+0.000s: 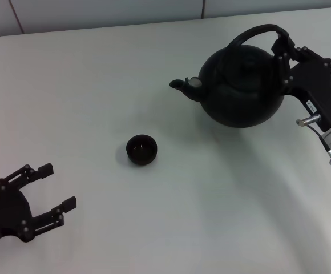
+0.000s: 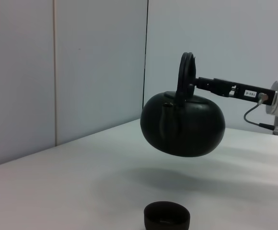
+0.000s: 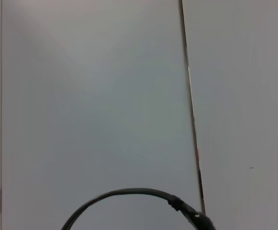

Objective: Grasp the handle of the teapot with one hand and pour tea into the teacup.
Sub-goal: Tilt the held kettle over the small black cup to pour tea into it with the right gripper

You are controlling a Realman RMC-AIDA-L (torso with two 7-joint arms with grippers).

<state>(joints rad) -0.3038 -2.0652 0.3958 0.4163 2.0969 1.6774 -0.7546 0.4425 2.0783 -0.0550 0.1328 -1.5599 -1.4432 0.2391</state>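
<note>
Well, right tool (image 1: 282, 48) holds teapot (image 1: 239, 85) aloft, teacup (image 1: 141, 149) well apart.

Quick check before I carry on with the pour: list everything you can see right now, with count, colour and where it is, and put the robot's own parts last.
teapot: one, matte black, lifted clear of the table on the robot's right, spout toward the teacup.
handle: one, black arched hoop over the teapot's top, gripped at its right end.
teacup: one, small black bowl, standing on the table near the middle, apart from the teapot; whether it holds any tea cannot be told.
table: one, white, under everything.
wall: pale grey panels behind the table.
right pincer: one, black, shut on the handle, holding the teapot up.
left pincer: one, black, open, idle low at the near left, holding nothing.
</note>
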